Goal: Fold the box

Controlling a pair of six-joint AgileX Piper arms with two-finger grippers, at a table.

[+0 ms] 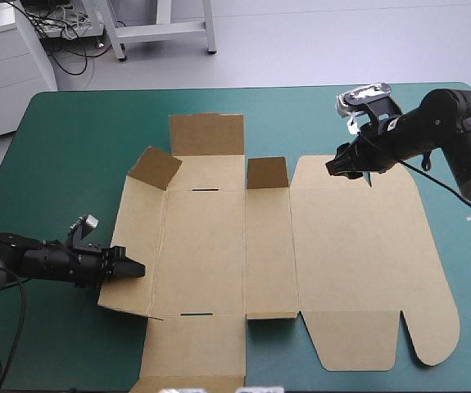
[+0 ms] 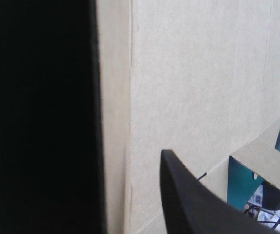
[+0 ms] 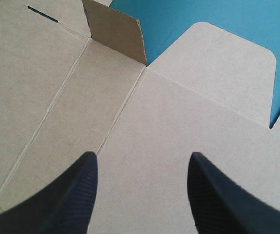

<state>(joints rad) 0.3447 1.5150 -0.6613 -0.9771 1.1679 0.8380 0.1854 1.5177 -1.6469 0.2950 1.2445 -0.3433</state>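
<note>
No text, number, brand or sign can be read in any of the views. The nearest thing to a marking is a small white label with dark bars like a barcode (image 2: 257,197). It shows in the left wrist view, beyond a raised flap of the brown cardboard box (image 1: 341,254), a flat cut sheet on the desk, and is too small to make out.

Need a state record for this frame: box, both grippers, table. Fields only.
box: brown sheet, lying mostly flat on the table
flaps: three stand up along the far side
lid panel: flat, toward the table's right
left gripper: at the box's left edge; grip unclear
right gripper: open, over the lid panel's far part, holding nothing
table: teal-green cover
progress: walls not yet tucked
</note>
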